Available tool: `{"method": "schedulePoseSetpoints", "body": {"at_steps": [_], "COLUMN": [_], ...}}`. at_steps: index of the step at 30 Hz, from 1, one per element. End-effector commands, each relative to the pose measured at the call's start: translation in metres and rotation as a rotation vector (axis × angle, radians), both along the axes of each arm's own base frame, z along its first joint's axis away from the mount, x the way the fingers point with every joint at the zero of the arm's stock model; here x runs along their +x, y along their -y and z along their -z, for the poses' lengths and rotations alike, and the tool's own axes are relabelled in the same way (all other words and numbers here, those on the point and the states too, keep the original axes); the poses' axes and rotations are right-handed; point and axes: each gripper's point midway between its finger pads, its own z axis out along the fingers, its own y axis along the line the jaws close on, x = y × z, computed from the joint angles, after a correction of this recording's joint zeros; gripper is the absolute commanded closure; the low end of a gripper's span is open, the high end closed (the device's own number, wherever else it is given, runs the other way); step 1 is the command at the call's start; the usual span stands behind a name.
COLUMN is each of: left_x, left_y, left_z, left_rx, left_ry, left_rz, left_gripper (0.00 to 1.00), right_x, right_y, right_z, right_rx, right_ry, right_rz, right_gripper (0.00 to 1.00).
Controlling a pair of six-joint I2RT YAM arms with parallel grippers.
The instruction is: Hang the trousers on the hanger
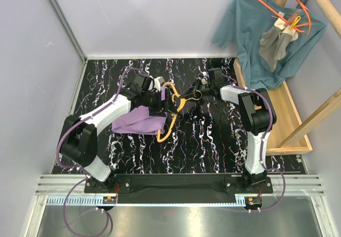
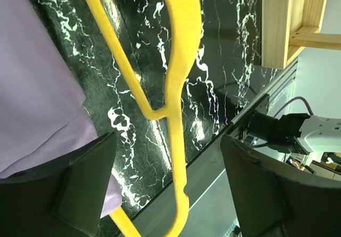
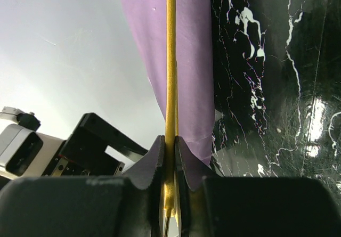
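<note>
The lilac trousers (image 1: 136,122) lie bunched on the black marbled table under my left arm, draped over part of the yellow hanger (image 1: 166,133). My left gripper (image 1: 162,104) is open. In the left wrist view the hanger (image 2: 178,141) passes between its fingers (image 2: 85,186) without touching them, and the trousers (image 2: 32,88) lie to the left. My right gripper (image 1: 193,94) is shut on the hanger's hook end. In the right wrist view its jaws pinch the hanger (image 3: 170,88), and the trousers (image 3: 192,61) hang just behind it.
A wooden rack (image 1: 282,109) stands at the right edge. It carries a teal shirt (image 1: 250,34), orange hangers (image 1: 277,2) and a small grey garment (image 1: 274,42). The rack's corner (image 2: 287,24) shows in the left wrist view. Grey walls close in the left and back.
</note>
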Motion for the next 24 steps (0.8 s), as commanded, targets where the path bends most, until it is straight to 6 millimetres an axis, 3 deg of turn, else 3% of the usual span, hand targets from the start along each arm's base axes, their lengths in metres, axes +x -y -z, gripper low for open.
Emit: {"method": "schedulePoseSetpoints", "body": {"at_steps": [1, 8, 14, 15, 16, 19, 20, 24], "left_x": [-0.007, -0.027, -0.034, -0.033, -0.032, -0.03, -0.029, -0.03], "left_y": [0.013, 0.029, 0.03, 0.031, 0.032, 0.035, 0.035, 0.033], "left_z": [-0.008, 0.009, 0.029, 0.028, 0.028, 0.024, 0.023, 0.023], "left_rx": [-0.041, -0.003, 0.054, 0.052, 0.054, 0.049, 0.05, 0.051], "left_ry": [0.014, -0.051, -0.086, -0.085, -0.078, -0.065, -0.061, -0.05], "left_rz": [0.053, 0.117, 0.122, 0.125, 0.129, 0.142, 0.14, 0.138], "left_gripper": [0.18, 0.37, 0.4, 0.48, 0.63, 0.88, 1.0, 1.0], "right_x": [0.006, 0.006, 0.005, 0.004, 0.004, 0.002, 0.0, -0.004], "right_y": [0.001, 0.002, 0.003, 0.002, 0.003, 0.004, 0.005, 0.012], "right_z": [-0.042, -0.041, -0.041, -0.041, -0.041, -0.039, -0.037, -0.027], "right_rx": [0.06, 0.057, 0.058, 0.058, 0.057, 0.039, 0.018, -0.062], "right_ry": [0.091, 0.082, 0.074, 0.07, 0.072, 0.058, 0.048, 0.011], "right_rz": [-0.002, 0.017, 0.024, 0.024, 0.027, 0.027, 0.025, 0.026], "right_gripper": [1.0, 1.0, 1.0, 1.0, 1.0, 0.99, 0.97, 0.76]}}
